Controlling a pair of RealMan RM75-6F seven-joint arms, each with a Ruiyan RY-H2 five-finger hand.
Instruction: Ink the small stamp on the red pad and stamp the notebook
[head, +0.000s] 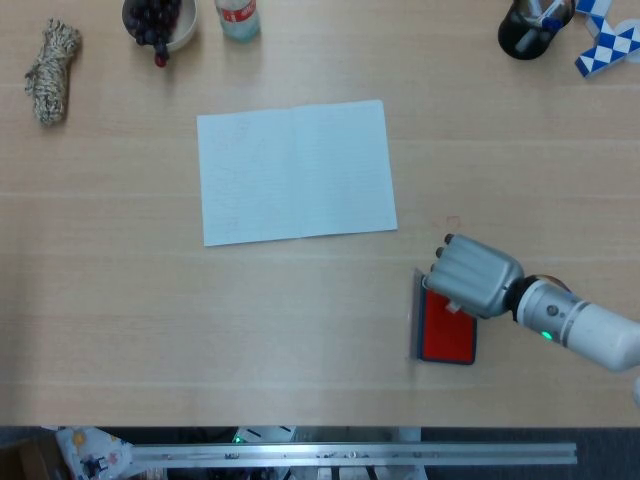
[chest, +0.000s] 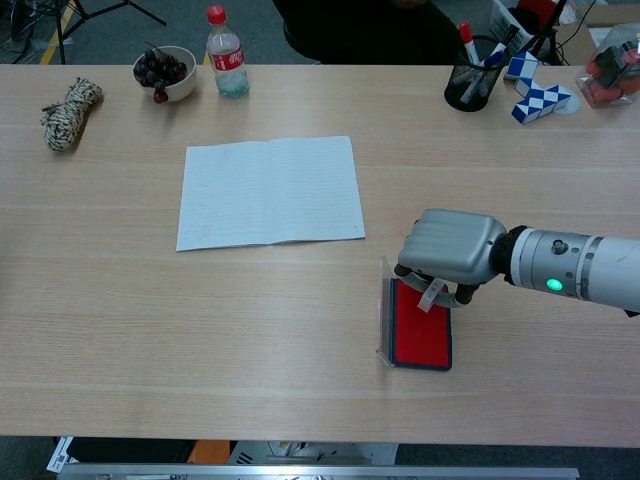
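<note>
Red pad (chest: 421, 338) in open case, grapes in white bowl (chest: 178, 85)

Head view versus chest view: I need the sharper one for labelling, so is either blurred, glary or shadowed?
Head view: softer, evenly lit, notebook washed pale. Chest view: crisper, ruled lines show, soft shadow under the right hand on the pad.

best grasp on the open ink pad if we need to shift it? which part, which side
Judging from both views: grip the red pad base across its two long edges, coming from above at the near end. The clear lid stands upright along its left long edge, so a side approach from the left is blocked, and the right hand covers the far end with the small stamp. Avoid the inked top.
</note>
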